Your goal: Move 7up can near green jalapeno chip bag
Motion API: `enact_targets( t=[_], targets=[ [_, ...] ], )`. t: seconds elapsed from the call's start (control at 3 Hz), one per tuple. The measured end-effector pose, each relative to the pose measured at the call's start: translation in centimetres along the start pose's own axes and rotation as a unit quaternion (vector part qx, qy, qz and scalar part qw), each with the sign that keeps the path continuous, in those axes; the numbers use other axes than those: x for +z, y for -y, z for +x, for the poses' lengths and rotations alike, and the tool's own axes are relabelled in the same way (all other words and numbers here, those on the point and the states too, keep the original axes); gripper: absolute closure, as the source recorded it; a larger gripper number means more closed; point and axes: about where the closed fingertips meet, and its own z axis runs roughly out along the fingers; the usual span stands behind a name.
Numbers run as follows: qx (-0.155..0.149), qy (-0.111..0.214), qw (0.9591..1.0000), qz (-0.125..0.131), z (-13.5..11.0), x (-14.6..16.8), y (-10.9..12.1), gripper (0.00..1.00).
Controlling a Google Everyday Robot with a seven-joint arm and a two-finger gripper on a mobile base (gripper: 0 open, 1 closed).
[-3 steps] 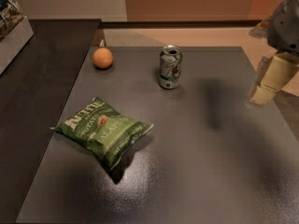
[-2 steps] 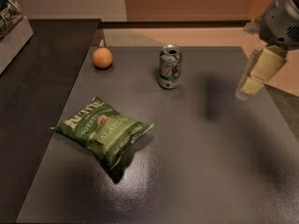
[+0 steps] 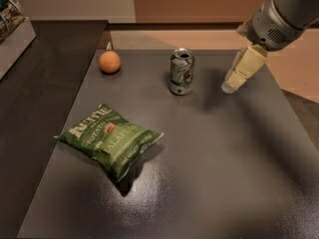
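The 7up can (image 3: 181, 71) stands upright at the far middle of the dark table (image 3: 224, 173). The green jalapeno chip bag (image 3: 110, 140) lies crinkled on the table's left front part, well apart from the can. My gripper (image 3: 238, 76) hangs above the table to the right of the can, a short gap away from it and not touching it. Its pale fingers (image 3: 245, 66) point down and to the left. It holds nothing.
A round orange fruit (image 3: 109, 61) sits at the table's far left corner. A second dark counter (image 3: 40, 83) adjoins on the left, with a tray of packets (image 3: 12, 21) at its far end. The arm (image 3: 284, 11) enters from the top right.
My gripper has moved left and toward the can, from the table's right edge to just right of the can. The can, bag and orange have not moved.
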Motion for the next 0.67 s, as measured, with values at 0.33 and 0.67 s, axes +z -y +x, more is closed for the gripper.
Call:
enact_targets(
  t=[0.33,0.67],
  targets=[
    [0.001,0.044,0.999,-0.011,-2.3,3.2,0.4,0.0],
    [0.001,0.081,0.9965,-0.022,-4.3,6.0,0.7,0.0]
  ],
)
